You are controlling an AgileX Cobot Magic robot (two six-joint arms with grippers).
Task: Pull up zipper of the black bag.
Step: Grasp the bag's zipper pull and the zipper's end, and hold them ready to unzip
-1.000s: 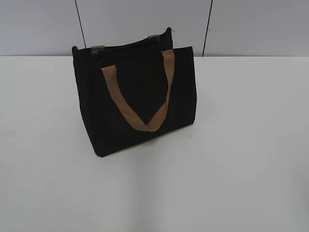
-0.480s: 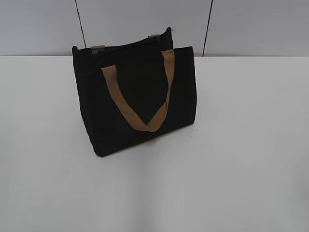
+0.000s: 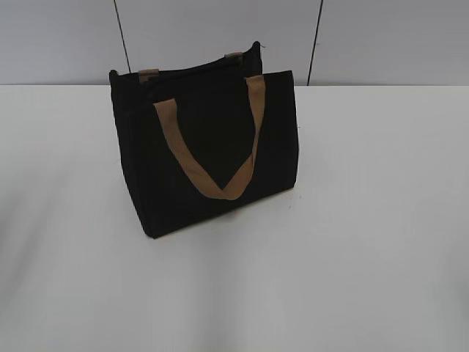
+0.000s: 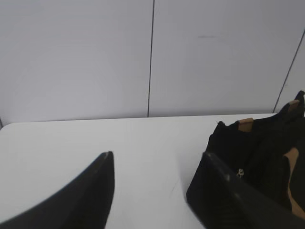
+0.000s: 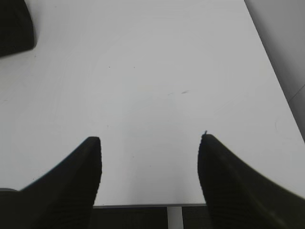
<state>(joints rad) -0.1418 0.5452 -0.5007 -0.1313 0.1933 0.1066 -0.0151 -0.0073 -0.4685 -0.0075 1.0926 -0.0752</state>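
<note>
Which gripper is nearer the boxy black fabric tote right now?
Left. The left gripper hangs open beside the boxy black fabric tote, one finger overlapping its corner. The right gripper, also open, faces bare white table; only the bag's corner shows far off.

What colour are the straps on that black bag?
Tan-brown webbing handles on the boxy black fabric bag, clearest in the exterior view.

Camera layout — one exterior view, two wrist views.
Exterior: slanted down across the tabletop (image 3: 352,257) toward the back wall, black bag (image 3: 205,147) mid-distance. Left wrist: low, level, facing the wall, sharing the bag at right (image 4: 267,152). Right wrist: steeply down at the tabletop edge — bag corner top left (image 5: 14,26).
</note>
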